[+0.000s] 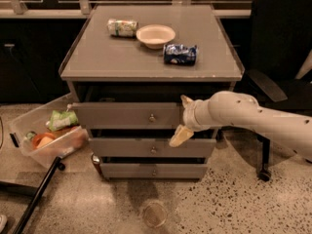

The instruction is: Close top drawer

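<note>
Top drawer (122, 115): uppermost of three grey fronts, just under bench (97, 57) top. Stands slightly proud of frame, dark gap above, not fully home. Tool (183, 119) at right end of drawer front, fingers spread wide, gripping nothing, seemingly against panel. Handling judgement: rigid flat panel, likely light, slides on runners. No grasp needed; flat push on front, nearer knob (152, 117) to avoid skewing.

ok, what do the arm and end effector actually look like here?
Arm: smooth, rounded off-white shell with small dark dots near the wrist; no cables visible. End effector, at the right end of the top drawer front: white collar and two pale yellowish, tapered fingers.
</note>
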Tool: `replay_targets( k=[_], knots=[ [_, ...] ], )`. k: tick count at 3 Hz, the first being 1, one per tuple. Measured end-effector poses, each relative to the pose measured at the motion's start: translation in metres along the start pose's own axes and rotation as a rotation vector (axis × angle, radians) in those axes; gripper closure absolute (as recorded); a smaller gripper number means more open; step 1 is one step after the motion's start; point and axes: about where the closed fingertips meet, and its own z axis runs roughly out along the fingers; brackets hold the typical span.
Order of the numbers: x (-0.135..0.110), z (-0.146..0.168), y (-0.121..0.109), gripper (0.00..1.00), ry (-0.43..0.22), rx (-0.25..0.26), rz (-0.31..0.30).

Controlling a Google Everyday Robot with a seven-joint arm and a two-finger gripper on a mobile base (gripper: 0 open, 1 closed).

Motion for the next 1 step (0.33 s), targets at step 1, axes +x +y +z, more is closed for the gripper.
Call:
replay_targets(
  k=[1],
  knots=[
    [0.0018,0.0145,-0.0094,0.0,-0.007,-0.024,0.006]
  ],
)
